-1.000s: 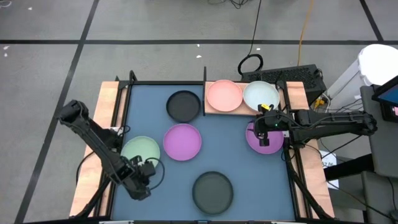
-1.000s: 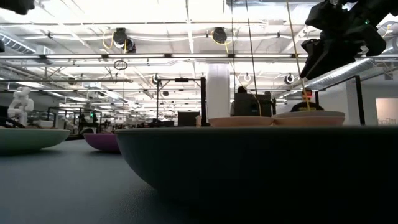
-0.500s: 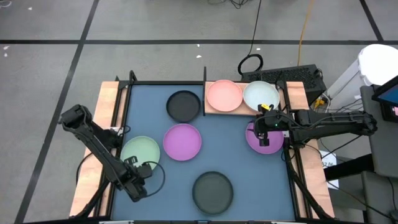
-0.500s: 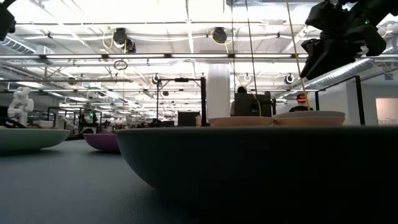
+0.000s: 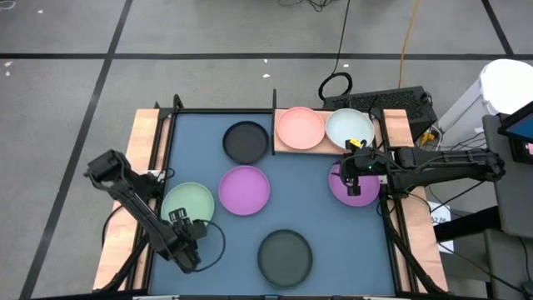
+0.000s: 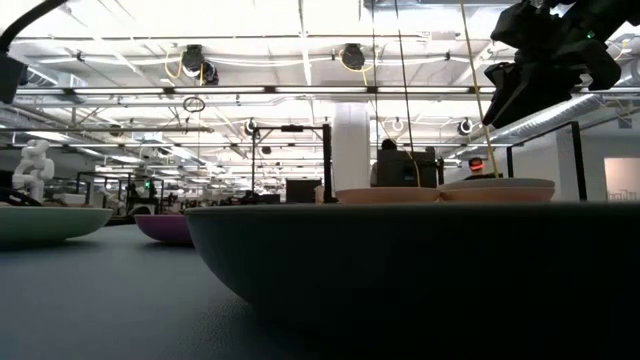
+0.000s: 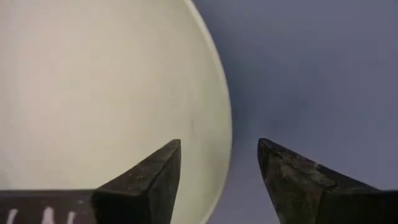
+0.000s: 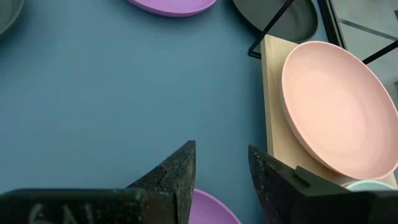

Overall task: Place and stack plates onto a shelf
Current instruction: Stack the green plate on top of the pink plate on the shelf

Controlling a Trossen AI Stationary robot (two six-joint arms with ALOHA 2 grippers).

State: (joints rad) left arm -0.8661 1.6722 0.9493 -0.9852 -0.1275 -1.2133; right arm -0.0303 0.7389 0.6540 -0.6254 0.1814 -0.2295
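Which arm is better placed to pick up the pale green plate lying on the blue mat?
The left. The left gripper is open with the rim of the round pale green plastic plate between its fingers. The right gripper hovers over a purple plate far across the mat.

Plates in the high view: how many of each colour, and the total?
Pink: 1, on the shelf
Pale green: 2, one on the shelf, one on the mat
Purple: 2
Black: 2
Total: 7 plates visible
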